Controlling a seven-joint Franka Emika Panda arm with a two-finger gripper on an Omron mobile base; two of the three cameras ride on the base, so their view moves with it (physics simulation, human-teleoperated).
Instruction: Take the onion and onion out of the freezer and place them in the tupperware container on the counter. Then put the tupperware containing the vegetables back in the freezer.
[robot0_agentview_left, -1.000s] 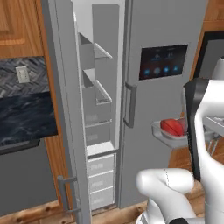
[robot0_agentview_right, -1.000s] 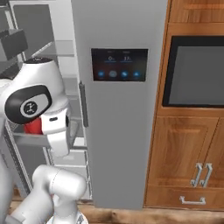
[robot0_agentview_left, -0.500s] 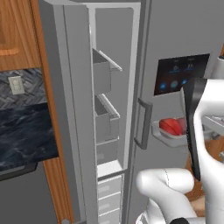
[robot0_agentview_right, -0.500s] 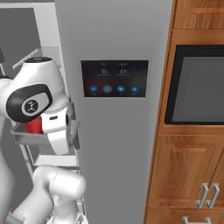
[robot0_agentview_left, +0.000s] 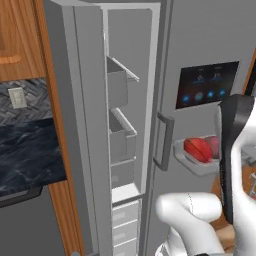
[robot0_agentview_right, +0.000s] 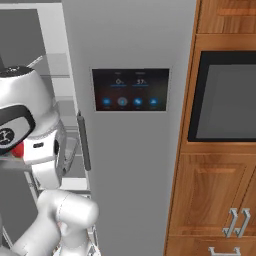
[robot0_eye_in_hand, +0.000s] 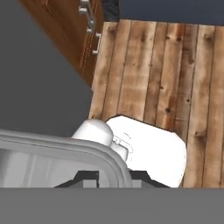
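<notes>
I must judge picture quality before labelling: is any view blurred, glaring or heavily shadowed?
Left base view: even, flat light, soft edges, no glare on the freezer. Right base view: the display panel is readable, without reflection. Hand view: sharp floor planks, the tupperware container rim slightly soft.

A home kitchen: steel freezer (robot0_agentview_left: 95, 125), built-in oven (robot0_agentview_right: 225, 100), wooden cabinets (robot0_agentview_right: 215, 200), marbled counter (robot0_agentview_left: 27, 155).
</notes>
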